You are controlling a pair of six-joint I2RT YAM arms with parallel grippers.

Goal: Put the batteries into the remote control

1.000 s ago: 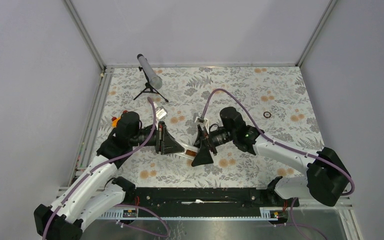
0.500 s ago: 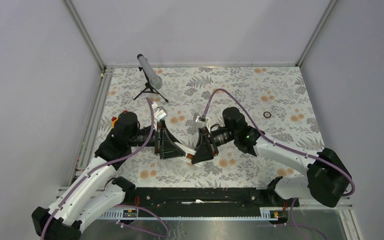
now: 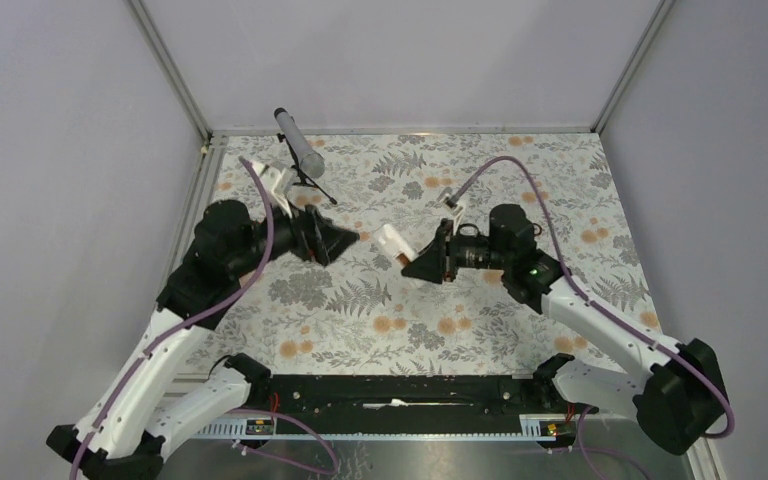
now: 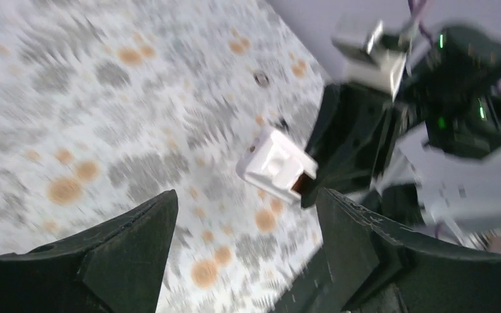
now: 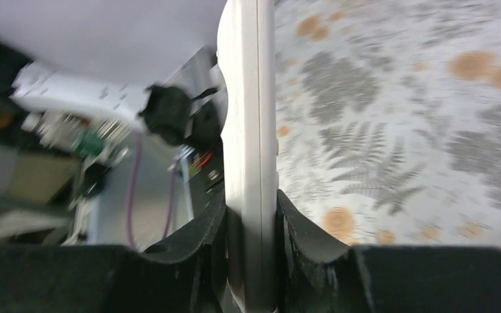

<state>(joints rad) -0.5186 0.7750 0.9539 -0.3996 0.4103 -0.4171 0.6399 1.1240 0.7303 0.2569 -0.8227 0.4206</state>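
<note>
The remote control, a small white bar, is held in the air over the middle of the patterned table. My right gripper is shut on one end of it. In the right wrist view the remote control stands edge-on between the two black fingers of my right gripper. My left gripper hangs just left of the bar, open and apart from it. The left wrist view shows the remote control beyond the spread tips of my left gripper, with nothing between them. The batteries are out of view.
A grey tube on a black tripod stands at the back left, close behind my left arm. A thin black ring lies on the table at the right. Grey walls and metal frame rails close in the table's sides.
My right gripper shut on the remote and my left gripper opened and let it go. Both arms rose and drew toward the back, the right one carrying the remote.
</note>
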